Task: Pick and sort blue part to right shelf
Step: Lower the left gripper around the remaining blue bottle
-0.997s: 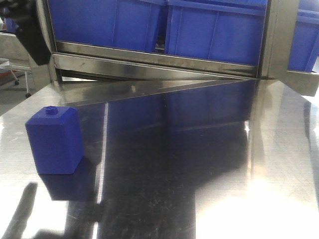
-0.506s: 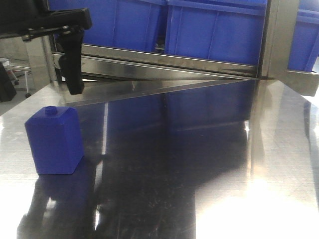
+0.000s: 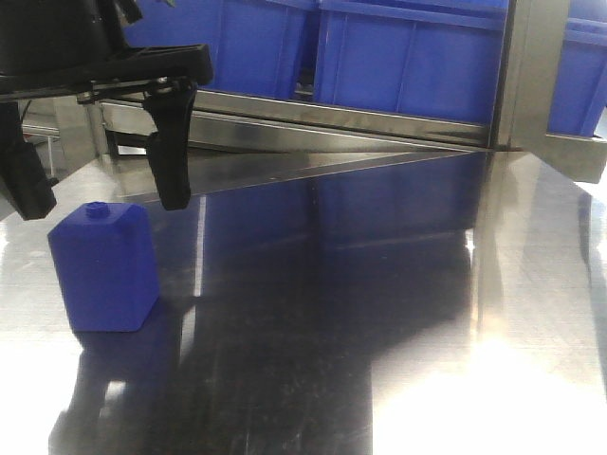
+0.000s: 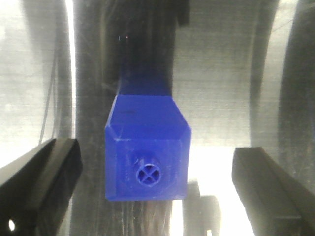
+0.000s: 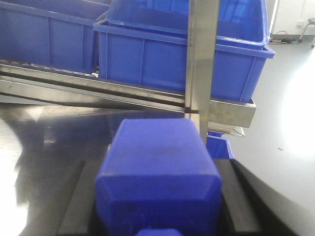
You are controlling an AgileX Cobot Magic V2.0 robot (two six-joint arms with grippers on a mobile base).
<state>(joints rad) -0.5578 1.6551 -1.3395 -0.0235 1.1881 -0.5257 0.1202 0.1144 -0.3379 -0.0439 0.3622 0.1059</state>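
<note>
In the right wrist view the blue part fills the space between my right gripper's dark fingers, which are shut on its sides; its squarish cap shows at the bottom edge. It is held above the steel table, facing the right shelf with its large blue bins. The front view shows neither the blue part nor the right gripper. My left gripper is open, its fingers hanging on either side above a shorter, squat blue block with a small round cap.
The reflective steel table stretches to the right of the squat block. The shelf's steel rail and upright post run along the table's far edge. A small blue piece lies beyond the right fingers.
My left gripper has come into the front view from the upper left and moved down and forward, so that its open fingers now straddle the squat block. The block has not moved.
</note>
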